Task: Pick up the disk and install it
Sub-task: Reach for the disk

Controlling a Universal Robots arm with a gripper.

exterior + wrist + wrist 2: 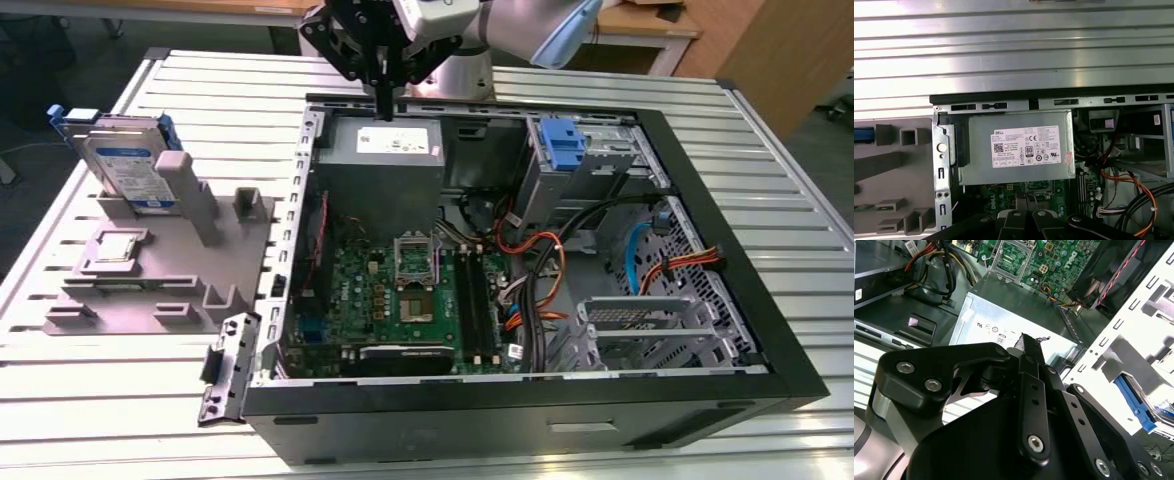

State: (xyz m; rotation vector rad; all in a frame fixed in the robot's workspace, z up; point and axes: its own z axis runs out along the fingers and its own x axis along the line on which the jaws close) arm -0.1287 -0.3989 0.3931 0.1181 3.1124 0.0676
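The disk [127,168] stands upright in a slot of the grey fixture [160,290] on the exterior view's left, outside the computer case. It is silver-grey with a white-and-blue label and a blue frame round its edges. My gripper [386,105] hangs well apart from it, over the back of the open case and just above the grey power supply [387,148]. The black fingers [1029,355] are pressed together with nothing between them. In the first wrist view the fingers [1024,222] point toward the power supply's label [1026,146].
The open computer case [747,300] lies on a ribbed metal table [120,400]. Inside it are a green motherboard [400,300], orange cables [534,265], a blue bracket [563,145] in the drive bay and a metal cage [641,325]. A small square chip [118,248] sits on the fixture.
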